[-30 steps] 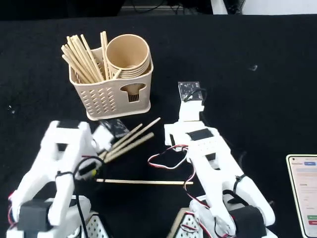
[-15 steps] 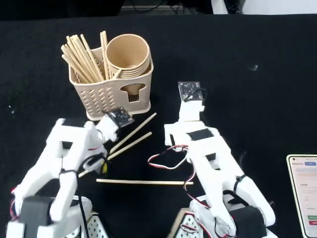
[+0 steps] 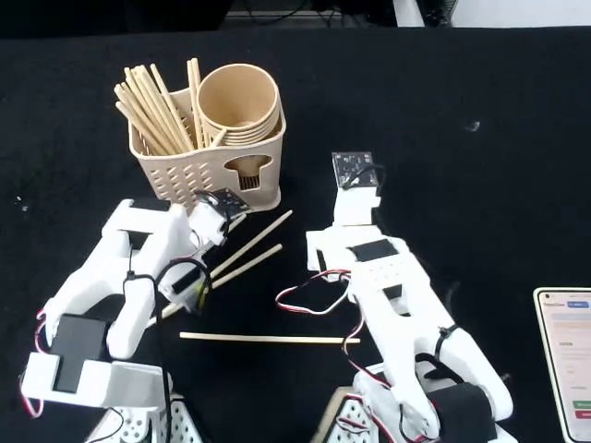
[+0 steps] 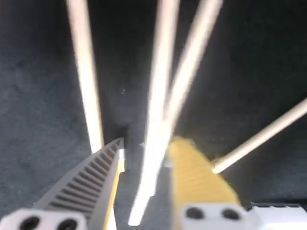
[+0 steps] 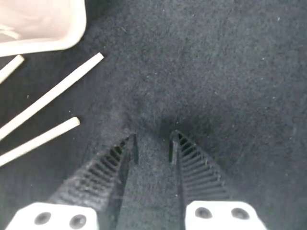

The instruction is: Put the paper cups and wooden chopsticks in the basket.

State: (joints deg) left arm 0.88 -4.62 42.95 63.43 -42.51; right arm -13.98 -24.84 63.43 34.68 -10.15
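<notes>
Just short of the basket (image 3: 199, 180), my left pincer (image 4: 144, 170) is closing around two chopsticks (image 4: 160, 96); my right pincer (image 5: 152, 143), part-open, hovers over the table (image 5: 230, 72).

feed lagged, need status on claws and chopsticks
Left claw closing on chopsticks, beside basket. Right claw open, empty. Loose chopstick on table; nothing blocking.

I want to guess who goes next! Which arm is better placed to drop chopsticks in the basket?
Probably left. The left gripper is closing on chopsticks right beside the basket. The right gripper is open over the black table, holding nothing.
</notes>
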